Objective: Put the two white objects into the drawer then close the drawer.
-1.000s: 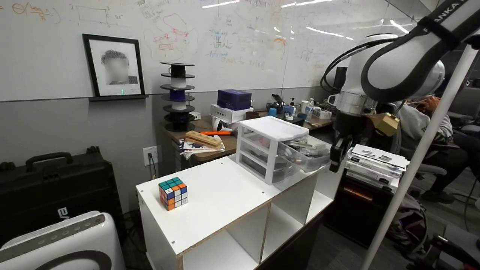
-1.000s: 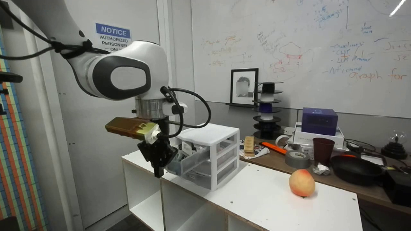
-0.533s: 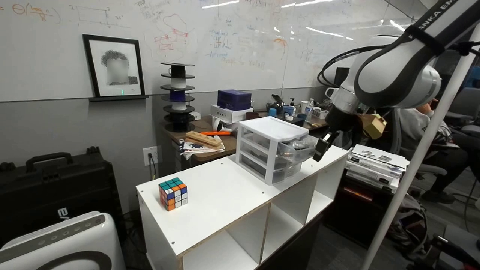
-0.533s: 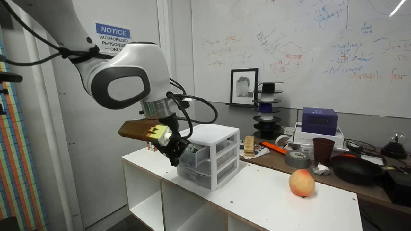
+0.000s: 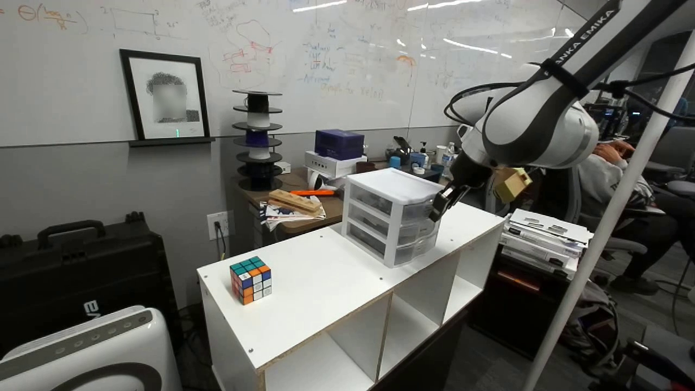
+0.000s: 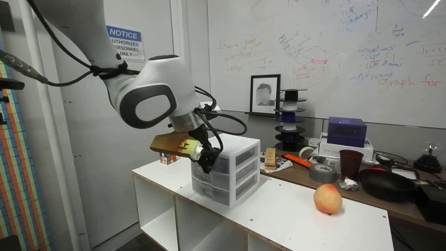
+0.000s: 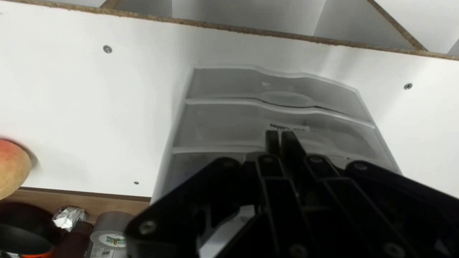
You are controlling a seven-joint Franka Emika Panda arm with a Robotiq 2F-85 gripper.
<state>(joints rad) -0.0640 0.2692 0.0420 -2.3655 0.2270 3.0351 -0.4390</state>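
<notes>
The translucent top drawer (image 5: pixel 417 212) of the small white three-tier unit is in, about flush with the drawers below. It also shows in an exterior view (image 6: pixel 223 165) and the wrist view (image 7: pixel 200 165). My gripper (image 5: pixel 437 210) is at the front of this drawer, tilted down toward it, also seen in an exterior view (image 6: pixel 207 170). Exact contact cannot be made out. In the wrist view the fingertips (image 7: pixel 279 134) are nearly together with nothing between them. The two white objects are not visible in any view.
The unit stands on a white open shelf cabinet (image 5: pixel 309 304). A puzzle cube (image 5: pixel 251 279) sits on one side of the unit and a peach (image 6: pixel 327 198) on the other. A cluttered desk (image 6: pixel 299 179) is behind. A white pole (image 5: pixel 592 255) stands near the arm.
The top drawer was well out with items showing in it and has slid in. My gripper has moved with it toward the unit, and the arm has tilted.
</notes>
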